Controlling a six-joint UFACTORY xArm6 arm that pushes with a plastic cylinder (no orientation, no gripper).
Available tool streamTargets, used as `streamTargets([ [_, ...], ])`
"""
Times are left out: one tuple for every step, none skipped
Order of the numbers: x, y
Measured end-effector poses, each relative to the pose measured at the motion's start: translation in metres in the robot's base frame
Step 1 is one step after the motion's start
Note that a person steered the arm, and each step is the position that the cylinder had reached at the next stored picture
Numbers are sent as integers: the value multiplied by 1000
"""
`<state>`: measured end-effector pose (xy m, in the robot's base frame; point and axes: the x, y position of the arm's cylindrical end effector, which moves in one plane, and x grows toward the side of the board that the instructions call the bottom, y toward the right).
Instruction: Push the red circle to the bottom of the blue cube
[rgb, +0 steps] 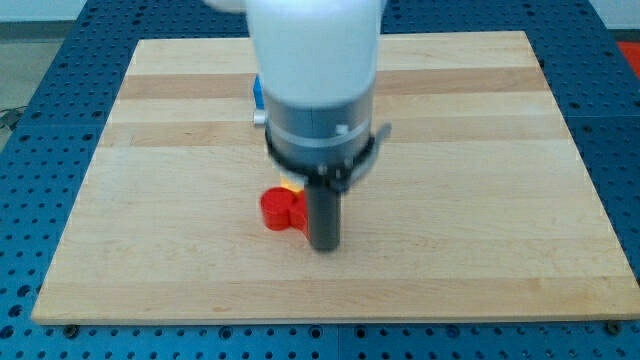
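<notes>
The red circle (280, 209) lies on the wooden board (450, 200), left of the view's centre and a little below it. My tip (324, 246) stands near it, at its right side and slightly lower, with another red block between them. The blue cube (257, 93) shows only as a small blue edge at the left of the arm's white body, toward the view's top; most of it is hidden. The red circle lies well below the blue cube.
A small piece of a yellow block (289, 187) peeks out just above the red circle, mostly hidden by the arm. The arm's wide white and grey body (318, 80) covers the upper middle of the board. A blue perforated table surrounds the board.
</notes>
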<state>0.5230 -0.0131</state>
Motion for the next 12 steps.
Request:
streamTargets([
  [-57,-13],
  [-65,-30],
  [-62,-29],
  [-10,-9],
  [22,15],
  [31,-13],
  [12,-70],
  [-34,-97],
  [-45,-98],
  [-47,-98],
  [-49,-98],
  [-43,-111],
])
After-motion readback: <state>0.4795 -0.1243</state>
